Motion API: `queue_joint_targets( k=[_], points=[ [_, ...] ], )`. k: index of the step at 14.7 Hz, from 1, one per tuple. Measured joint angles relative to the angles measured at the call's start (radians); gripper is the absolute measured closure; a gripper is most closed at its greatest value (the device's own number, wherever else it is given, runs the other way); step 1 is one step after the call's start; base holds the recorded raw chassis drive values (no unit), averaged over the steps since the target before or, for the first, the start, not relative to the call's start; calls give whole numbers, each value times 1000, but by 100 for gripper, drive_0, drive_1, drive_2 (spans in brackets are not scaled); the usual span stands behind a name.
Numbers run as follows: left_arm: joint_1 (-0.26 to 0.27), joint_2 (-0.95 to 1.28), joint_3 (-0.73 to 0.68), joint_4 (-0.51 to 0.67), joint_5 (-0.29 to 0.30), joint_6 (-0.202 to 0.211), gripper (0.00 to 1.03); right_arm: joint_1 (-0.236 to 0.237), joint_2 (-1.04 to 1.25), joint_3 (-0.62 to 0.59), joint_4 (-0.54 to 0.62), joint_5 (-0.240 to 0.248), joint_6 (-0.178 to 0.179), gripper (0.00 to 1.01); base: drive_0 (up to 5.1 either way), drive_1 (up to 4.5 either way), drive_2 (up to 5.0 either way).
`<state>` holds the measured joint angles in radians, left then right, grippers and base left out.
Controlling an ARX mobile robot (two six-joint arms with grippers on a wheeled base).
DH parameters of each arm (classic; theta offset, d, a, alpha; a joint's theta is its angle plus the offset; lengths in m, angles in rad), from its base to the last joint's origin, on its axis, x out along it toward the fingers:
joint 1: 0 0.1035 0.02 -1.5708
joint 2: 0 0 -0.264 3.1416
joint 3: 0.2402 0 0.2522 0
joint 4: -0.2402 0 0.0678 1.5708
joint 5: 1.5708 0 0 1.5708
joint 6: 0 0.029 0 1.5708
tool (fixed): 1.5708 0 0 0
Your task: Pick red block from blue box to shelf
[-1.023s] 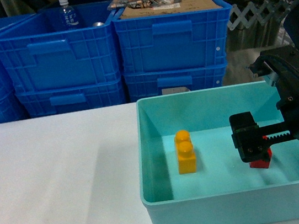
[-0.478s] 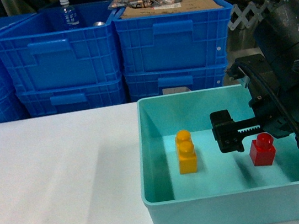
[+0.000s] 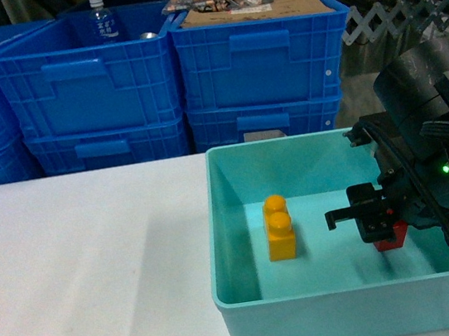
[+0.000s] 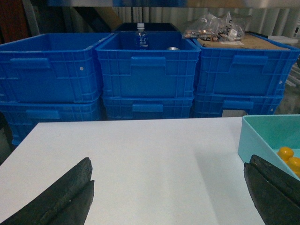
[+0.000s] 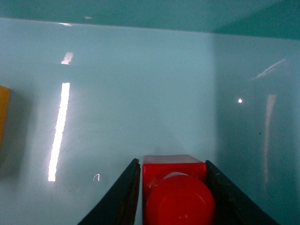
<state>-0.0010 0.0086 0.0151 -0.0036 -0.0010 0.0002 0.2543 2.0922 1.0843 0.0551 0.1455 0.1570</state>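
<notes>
The red block [image 5: 174, 194] rests on the floor of the blue box [image 3: 352, 300], near its right side, stud up. My right gripper [image 5: 173, 187] is down inside the box, shut on the block, with a dark finger [image 5: 123, 199] against each side. From the head camera only a red corner [image 3: 395, 238] shows below the right gripper [image 3: 381, 225]. My left gripper [image 4: 168, 161] hangs wide open over the white table, left of the box [image 4: 269, 133], holding nothing. The shelf is out of view.
A yellow two-stud brick [image 3: 279, 227] stands in the left half of the box. Stacked dark blue crates [image 3: 171, 83] line the far side of the white table [image 3: 88, 271]; one holds a water bottle [image 3: 103, 22].
My right gripper shifted down from above the red block to astride it, covering most of the block in the head view. The yellow brick did not move.
</notes>
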Motion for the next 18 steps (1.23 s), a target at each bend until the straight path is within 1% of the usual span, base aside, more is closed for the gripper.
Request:
queue_joint_targets(
  k=[1,2,4,5,6,7,8,9,10,11,12,13,15,18],
  points=[
    [0,0,0,0,0,0,5,0,-10,-10,6,-5,1,68,0,0,0],
    [0,0,0,0,0,0,5,-2,-37,-35,12,-16,3,72,0,0,0],
    [0,0,0,0,0,0,5,-15,-179,-127,62,-69,11,73,0,0,0],
    [0,0,0,0,0,0,5,-27,-317,-198,86,-109,12,73,0,0,0],
    [0,0,0,0,0,0,5,-34,-480,-291,140,-141,12,73,0,0,0],
    [0,0,0,0,0,0,5,-34,-634,-388,183,-152,5,73,0,0,0],
    [0,0,0,0,0,0,5,-21,-843,-552,283,-104,-38,73,0,0,0],
    [0,0,0,0,0,0,5,-18,-953,-639,306,-87,-70,73,0,0,0],
    [0,0,0,0,1,0,5,-9,-949,-738,579,24,-110,73,0,0,0],
    [0,0,0,1,2,0,5,-28,-948,-798,694,53,-126,73,0,0,0],
    [0,0,0,-2,-1,0,5,-61,-985,-875,785,52,-136,73,0,0,0],
    [1,0,0,-2,0,0,5,-74,-1022,-890,787,42,-141,73,0,0,0],
    [1,0,0,-1,0,0,5,-106,-1126,-926,765,2,-150,73,0,0,0],
    [1,0,0,-1,0,0,5,-145,-1212,-984,699,-29,-150,73,0,0,0]
  ],
)
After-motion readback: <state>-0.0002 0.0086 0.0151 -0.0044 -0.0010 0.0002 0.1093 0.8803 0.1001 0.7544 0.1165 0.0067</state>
